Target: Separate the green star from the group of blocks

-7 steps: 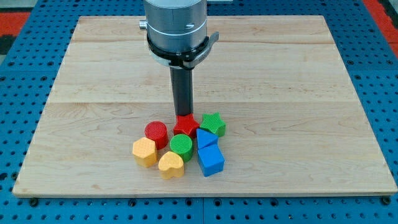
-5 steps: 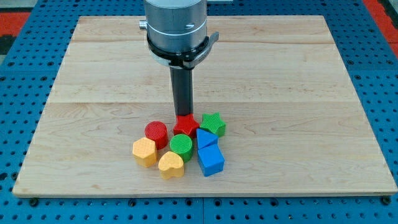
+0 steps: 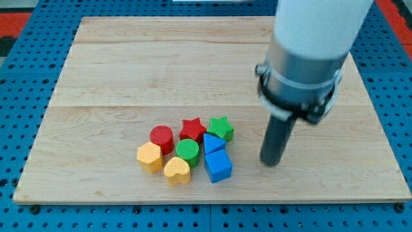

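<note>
The green star [image 3: 221,127] sits at the right end of the cluster, touching the red star [image 3: 192,128] and the blue triangle [image 3: 212,142]. A red cylinder [image 3: 161,137], green cylinder [image 3: 188,151], blue cube [image 3: 218,166], yellow hexagon [image 3: 149,157] and yellow heart [image 3: 177,170] make up the rest of the group. My tip [image 3: 271,161] rests on the board to the right of the group, apart from every block, a little below the green star's level.
The wooden board [image 3: 116,71] lies on a blue perforated table [image 3: 19,129]. The arm's wide body [image 3: 309,45] covers part of the board's upper right.
My tip has left its spot just above the red star and moved to the right and down, now right of the cluster. The blocks have not moved.
</note>
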